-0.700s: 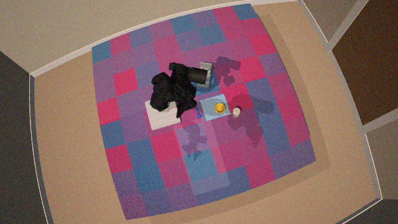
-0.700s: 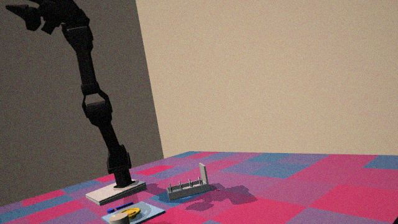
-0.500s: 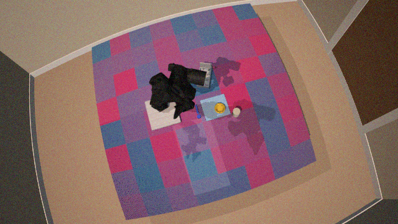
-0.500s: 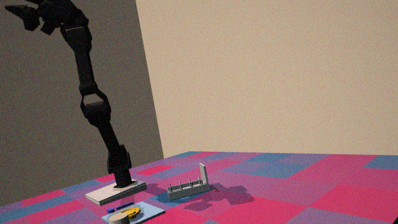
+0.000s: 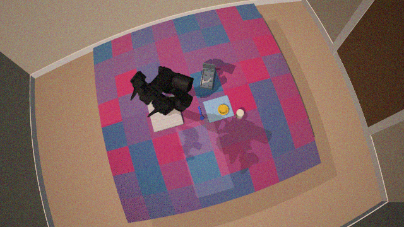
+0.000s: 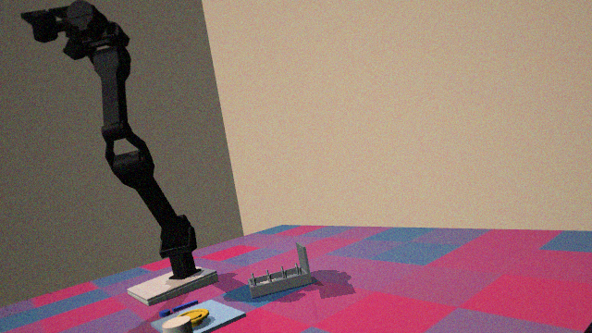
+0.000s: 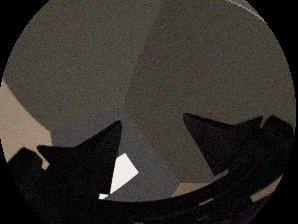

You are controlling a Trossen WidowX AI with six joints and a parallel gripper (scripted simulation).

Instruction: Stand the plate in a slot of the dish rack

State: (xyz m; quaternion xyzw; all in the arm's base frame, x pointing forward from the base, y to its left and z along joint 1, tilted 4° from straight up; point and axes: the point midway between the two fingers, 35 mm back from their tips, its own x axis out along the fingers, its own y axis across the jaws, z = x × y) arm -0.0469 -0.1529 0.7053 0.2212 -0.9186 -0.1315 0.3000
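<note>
Nearest in the exterior view, the yellow plate [image 6: 196, 315] lies flat on a light blue mat [image 6: 227, 313]. Beyond stands the grey dish rack [image 6: 279, 277]. The arm [image 6: 134, 171] rears high from its base, its gripper [image 6: 32, 20] spread wide, holding nothing.

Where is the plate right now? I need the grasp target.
In the top view, the yellow plate lies flat on the light-blue mat, between the blue pen and cream cup.
</note>
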